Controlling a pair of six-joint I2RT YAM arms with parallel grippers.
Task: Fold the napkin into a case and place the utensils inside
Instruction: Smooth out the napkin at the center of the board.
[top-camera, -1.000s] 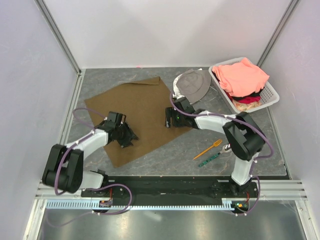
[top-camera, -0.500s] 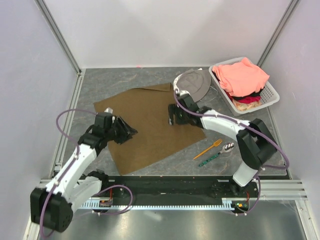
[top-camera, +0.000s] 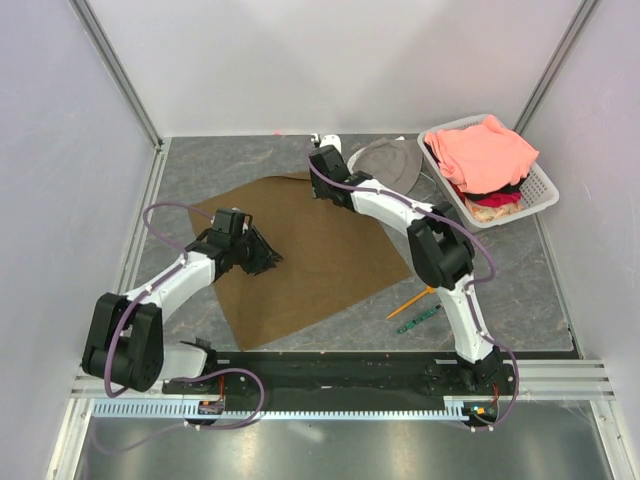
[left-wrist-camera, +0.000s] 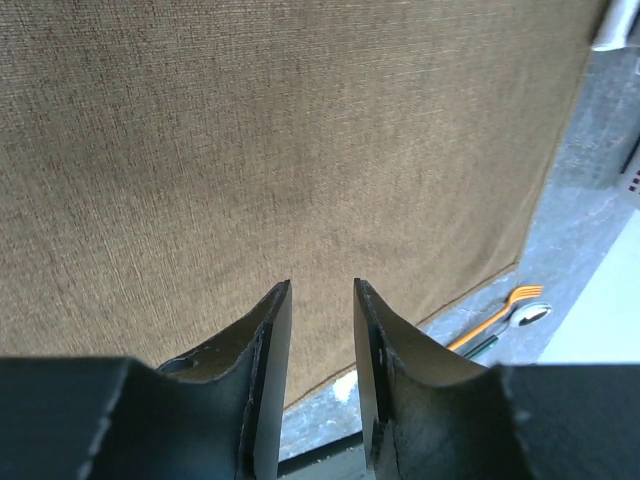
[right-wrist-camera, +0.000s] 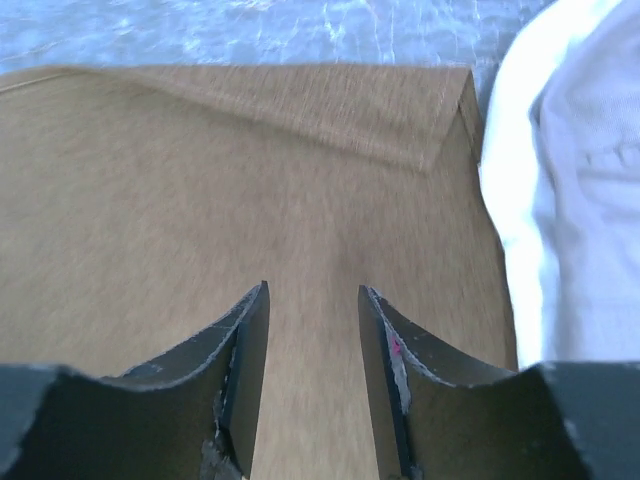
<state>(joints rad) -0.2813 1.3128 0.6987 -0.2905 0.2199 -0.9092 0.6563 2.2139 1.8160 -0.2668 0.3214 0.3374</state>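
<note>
Right arm has shot forward since a second ago, reaching from the napkin's (top-camera: 310, 250) right edge up to its far corner, just beside the grey hat (top-camera: 395, 165). The cloth has slid and turned a little on the desk (top-camera: 500, 270). It lies spread flat, not folded into a case, with only that far corner turned over on itself.

The right fingers (right-wrist-camera: 250, 320) are spread with a gap, nothing pinched, hovering over the cloth. The left fingers (left-wrist-camera: 275, 310) are also parted and empty, over the napkin's left-middle.

Both utensils sit on the bare desk off the napkin's near-right edge: the orange fork (top-camera: 410, 302) and the green utensil (top-camera: 420, 319) side by side. At far right, the white basket (top-camera: 548, 186) holds salmon-pink clothes (top-camera: 485, 150).
</note>
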